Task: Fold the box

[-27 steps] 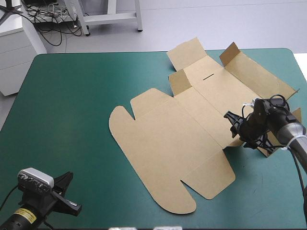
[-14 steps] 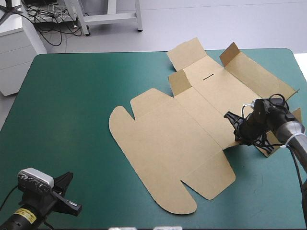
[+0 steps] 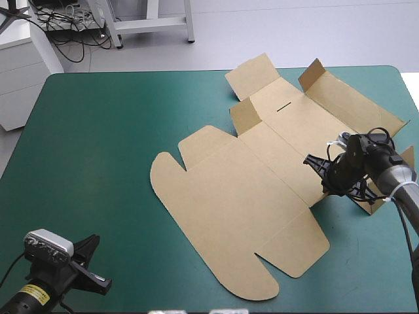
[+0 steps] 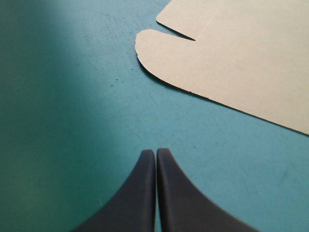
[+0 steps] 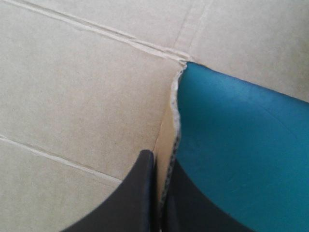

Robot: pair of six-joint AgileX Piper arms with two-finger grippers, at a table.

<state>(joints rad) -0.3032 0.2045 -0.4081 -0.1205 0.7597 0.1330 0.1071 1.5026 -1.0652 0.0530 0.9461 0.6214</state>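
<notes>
The box point(image 3: 242, 196) lies right of the table's middle as an opened brown sheet, slantwise on the cover point(image 3: 98, 144), its long axis running from the near edge toward the far right corner; most panels lie flat; at the near end two rounded tabs point(image 3: 167, 169) rest on the cover; at the far end two small flaps point(image 3: 245, 118) stand up on either side of a panel with a short dark slot point(image 3: 283, 106); one far flap reaches just past the table's far edge.

The right gripper point(image 3: 322, 175) sits at the box's right side, low over the sheet; in its wrist view its fingers are all but closed, pinching a raised flap edge point(image 5: 173, 121); the cut, pale edge of the board runs up from between them; on one side lies creased board point(image 5: 87, 87), on the other the cover point(image 5: 241, 135).

The left gripper point(image 4: 155, 153) is at the near left corner of the table, well apart from the box; its fingers are pressed together with nothing between them, over the cover point(image 4: 72, 96); ahead of it, with a stretch of cover between, lies a rounded tab point(image 4: 149, 43) and the straight edge of the large near panel point(image 4: 241, 58).
</notes>
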